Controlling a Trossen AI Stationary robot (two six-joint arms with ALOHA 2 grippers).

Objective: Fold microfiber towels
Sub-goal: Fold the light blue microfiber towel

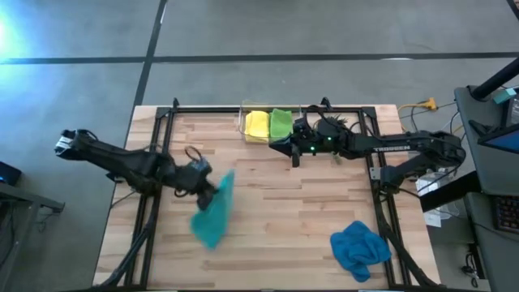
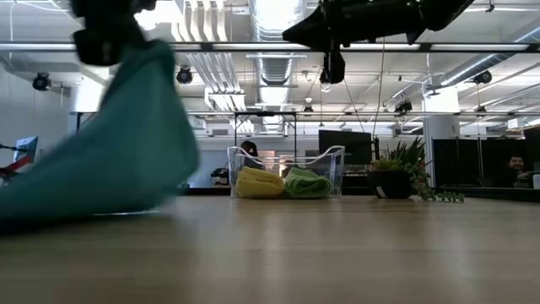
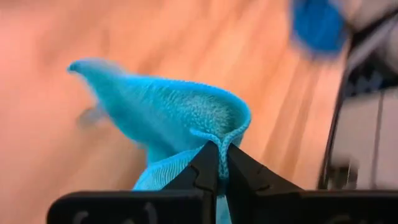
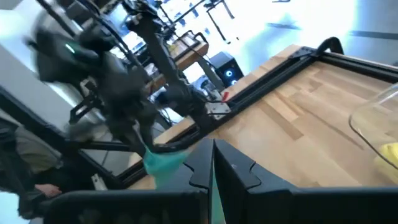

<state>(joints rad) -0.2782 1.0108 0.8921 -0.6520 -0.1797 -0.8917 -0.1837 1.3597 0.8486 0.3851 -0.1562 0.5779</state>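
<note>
Left gripper (image 1: 212, 191): jaws pinched tight on an edge of the teal towel (image 1: 215, 212); wrist view shows the fingertips (image 3: 208, 167) meeting w/ a fold of cloth squeezed between them. Sits over the left part of the table (image 1: 276, 203).
Teal towel: held up by that pinched edge, rest drapes down and away toward the near side; low view shows its lower part (image 2: 101, 160) swinging above the wood while the top hangs from the gripper.
Right gripper (image 1: 293, 154): jaws fully closed, nothing held. Hangs above the table near the far edge, just beside the clear bin (image 1: 243, 122); in low view it hangs from above (image 2: 334, 67), well clear of the wood.
Yellow towel (image 1: 257, 125): folded, in the clear bin, left half.
Green towel (image 1: 280, 123): folded, in same bin, touching the yellow one, on its right.
Blue towel (image 1: 358, 247): crumpled heap on the table, near-right corner, well apart from both grippers.
Plant (image 2: 405, 173): small pot at the far edge, right of the bin in low view.
Room: person (image 2: 515, 169) visible far back on the right, seated; detail can't tell.
</note>
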